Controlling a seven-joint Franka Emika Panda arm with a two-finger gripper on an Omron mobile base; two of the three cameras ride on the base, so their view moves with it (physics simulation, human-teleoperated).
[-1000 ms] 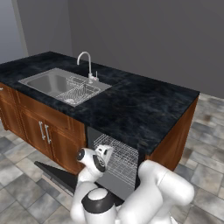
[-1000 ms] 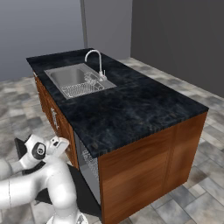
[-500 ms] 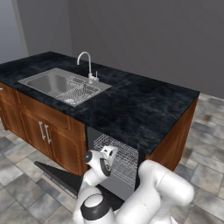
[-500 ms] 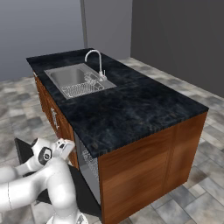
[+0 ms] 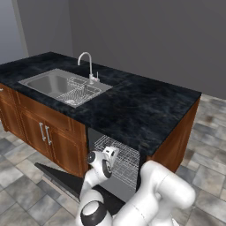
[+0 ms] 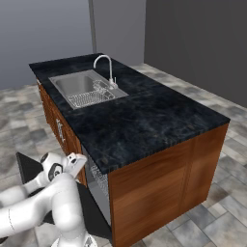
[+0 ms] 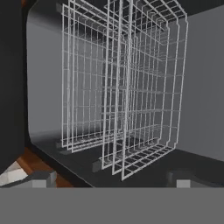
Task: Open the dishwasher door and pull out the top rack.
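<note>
Since a second ago our gripper [image 5: 112,154] has edged closer to the top rack [image 5: 120,155] inside the open dishwasher. Our jaws are parted wide. Below, the dishwasher door [image 5: 59,178] hangs partly open at a tilt.

white robot arm bent low, its gripper [image 7: 112,177] held level with both fingertips [image 7: 40,178] spread wide apart.

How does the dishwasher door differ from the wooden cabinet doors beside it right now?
The dishwasher door is a dark panel dropped open towards the floor; the wooden cabinet doors are brown, upright and shut. The opening behind the dishwasher door bares the top rack; the cabinet doors show short vertical handles. Both sit under the same black counter.
</note>
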